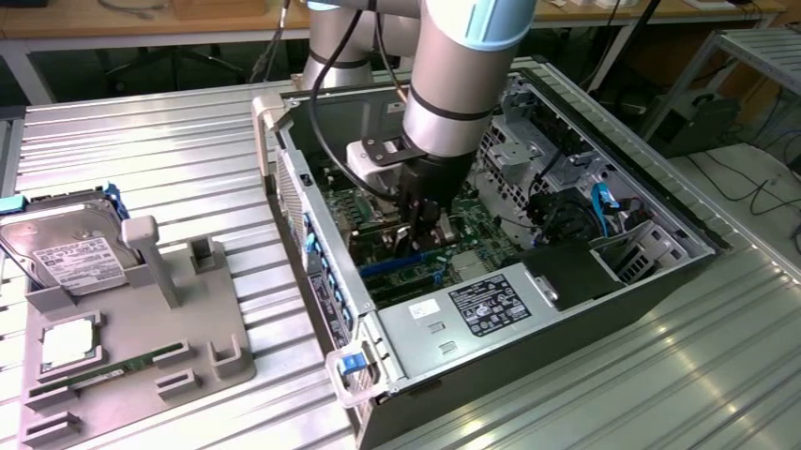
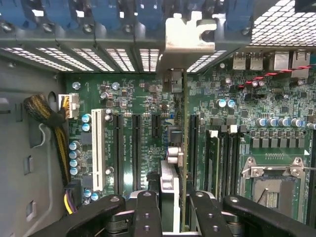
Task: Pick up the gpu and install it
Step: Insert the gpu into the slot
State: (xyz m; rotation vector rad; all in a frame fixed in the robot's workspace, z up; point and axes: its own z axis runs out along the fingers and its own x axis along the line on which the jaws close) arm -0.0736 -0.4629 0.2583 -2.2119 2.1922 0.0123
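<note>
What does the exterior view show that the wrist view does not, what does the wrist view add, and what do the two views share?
Exterior view alone: the grey holder outside the case, carrying the hard drive and the green memory stick, and the arm reaching down into the open computer case.
Wrist view alone: the empty processor socket, the white expansion slot and the silver end bracket at the case's rear wall.
Both: the gripper, shut on the gpu, held edge-on above the motherboard.
</note>
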